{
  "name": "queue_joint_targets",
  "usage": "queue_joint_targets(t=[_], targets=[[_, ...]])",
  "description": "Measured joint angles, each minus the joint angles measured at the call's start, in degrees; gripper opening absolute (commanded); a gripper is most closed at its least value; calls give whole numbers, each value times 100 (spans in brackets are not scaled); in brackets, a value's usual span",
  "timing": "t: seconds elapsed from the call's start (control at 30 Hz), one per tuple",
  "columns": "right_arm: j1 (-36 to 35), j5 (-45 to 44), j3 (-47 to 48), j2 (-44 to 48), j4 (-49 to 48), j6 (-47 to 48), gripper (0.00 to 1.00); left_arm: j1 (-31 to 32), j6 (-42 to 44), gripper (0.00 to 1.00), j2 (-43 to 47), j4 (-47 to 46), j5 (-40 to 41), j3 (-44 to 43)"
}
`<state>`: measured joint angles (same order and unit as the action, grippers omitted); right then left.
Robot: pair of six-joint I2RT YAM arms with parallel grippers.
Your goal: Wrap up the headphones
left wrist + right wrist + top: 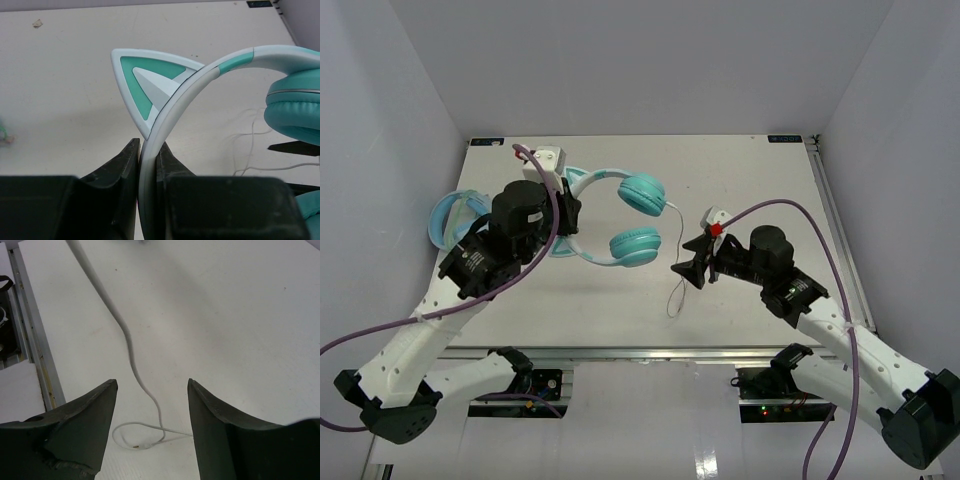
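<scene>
I get whole table [770, 190] from above-behind; left wrist tight on headphones [172, 97], right low over cable [131, 356], shared everywhere.

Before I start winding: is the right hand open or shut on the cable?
Open: the right hand is spread wide; the white cable is not pinched.

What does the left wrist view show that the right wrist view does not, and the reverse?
Only the left wrist view shows the headphones: the left gripper is shut on the pale headband, beside a cat ear, with a teal ear cup at right. Only the right wrist view shows the right gripper up close, open and empty, and the looped free end of the cable. Both show that thin white cable hanging over the white table.
</scene>
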<state>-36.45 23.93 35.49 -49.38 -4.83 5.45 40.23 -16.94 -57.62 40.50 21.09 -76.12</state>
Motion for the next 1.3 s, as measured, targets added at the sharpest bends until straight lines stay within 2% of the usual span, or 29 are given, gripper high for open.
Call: queue_joint_targets(t=[0.27, 0.47, 0.83, 1.07, 1.3], targets=[[0, 397, -905, -190, -1426, -261, 60, 0, -294, 0, 222, 21, -352, -215], [0, 549, -1104, -346, -2270, -512, 54, 0, -426, 0, 326, -75, -452, -35], [2, 533, -1579, -561, -3174, -932, 45, 0, -776, 0, 659, -400, -654, 347], [0, 634, -1623, -874, -3649, -1275, 42, -2, -1120, 0, 1078, -1124, -1270, 883], [0, 759, -1623, -1210, -4041, -1517, 30, -2, -1418, 0, 1082, -1711, -1929, 1311]])
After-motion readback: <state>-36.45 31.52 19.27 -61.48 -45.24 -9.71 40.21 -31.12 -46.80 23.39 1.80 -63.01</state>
